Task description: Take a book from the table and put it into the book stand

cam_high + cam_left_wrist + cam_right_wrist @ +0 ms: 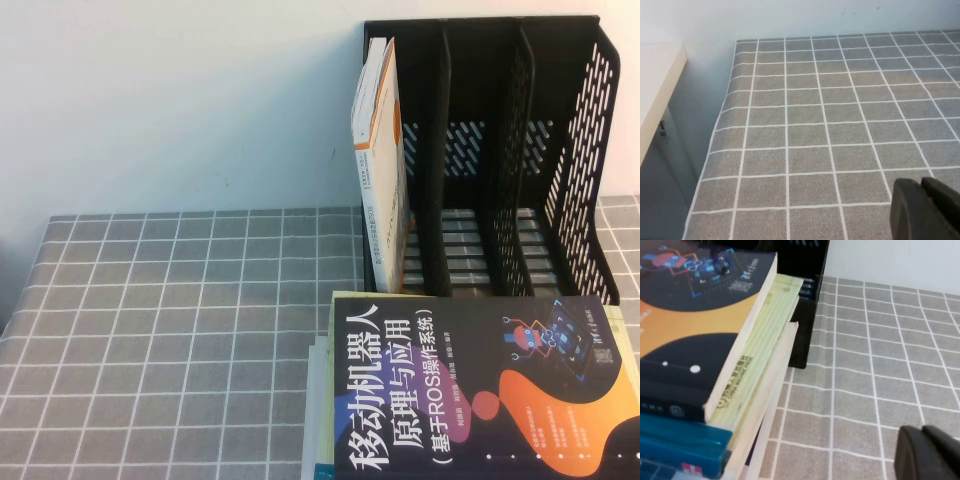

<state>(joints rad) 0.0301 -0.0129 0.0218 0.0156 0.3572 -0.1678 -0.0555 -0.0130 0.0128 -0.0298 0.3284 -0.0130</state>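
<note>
We see the book (480, 395) lying flat on top of a stack, over a pale yellow book (765, 340), just in front of the black book stand (560, 150), whose leftmost compartment holds an upright white-and-orange book (380, 150) while the other two are open. The grey gridded tabletop (180, 340) runs back to a plain white wall (180, 100). The left gripper (921, 205) hangs over bare cloth, the right gripper (924, 450) beside the stack, both with fingers pressed together, holding nothing.
</note>
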